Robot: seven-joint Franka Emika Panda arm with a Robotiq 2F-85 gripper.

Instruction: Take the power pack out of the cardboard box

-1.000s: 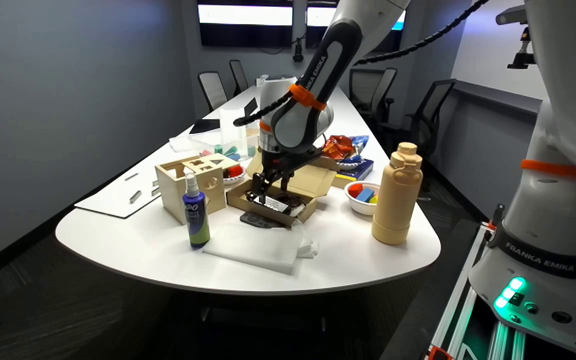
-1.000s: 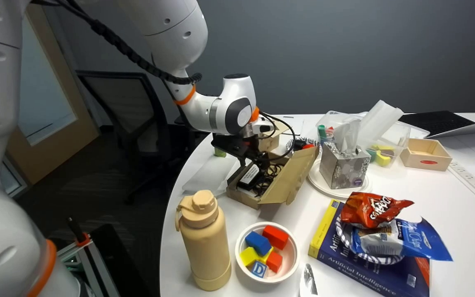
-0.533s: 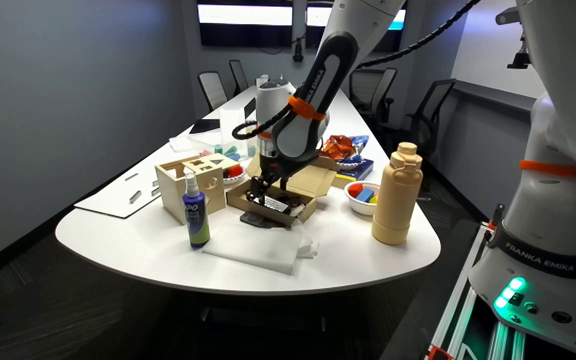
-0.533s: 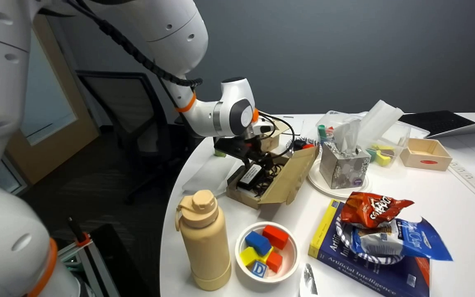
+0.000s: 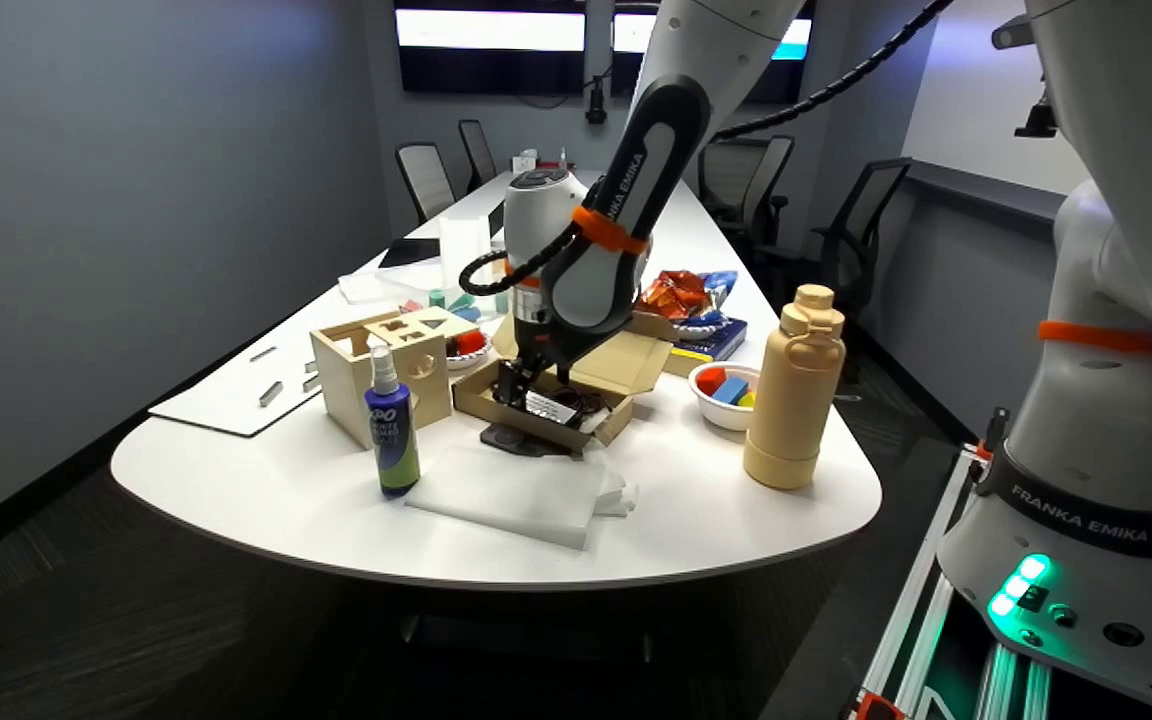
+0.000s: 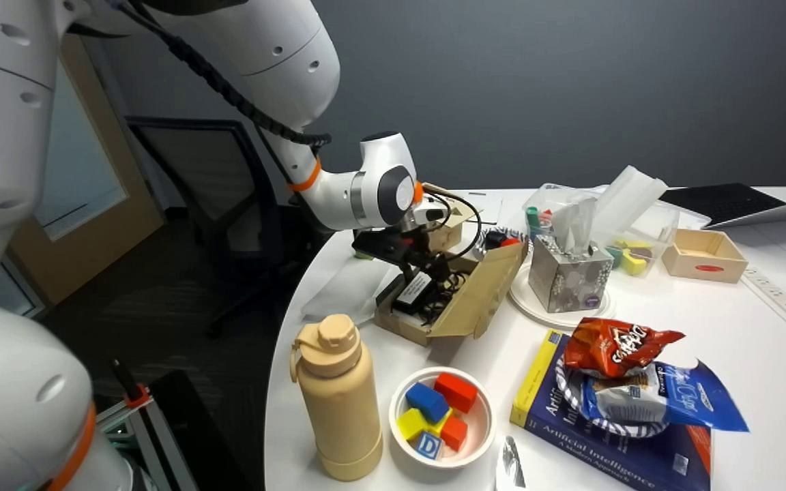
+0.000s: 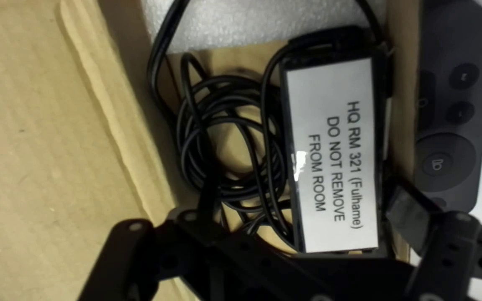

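Likely stiff, smooth and weighty, power pack (image 7: 335,156) seemed best gripped across its long sides; end effector (image 7: 303,188) stood spread wide.

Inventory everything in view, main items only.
power pack: 1, black, in cardboard box
cord: count unclear, black, beside power pack
cardboard box: 1, brown, on table
remote: 1, black, beside cardboard box
Expo spray bottle: 1, purple and green, on table
shape sorter: 1, pale wood, on table
water bottle: 1, tan, on table
bowl: 1, white, beside water bottle
blocks: at least 5, multicoloured, in bowl
textbook: 1, blue, on table
snack bags: 2, red and blue, above textbook
tissue box: 1, grey, on plate
laptop: 1, dark, on table
chairs: several, dark, beside table
table: 1, white, between chairs
robot arm: 1, mostly white, over cardboard box
fingers: 2, black, apart, at cardboard box
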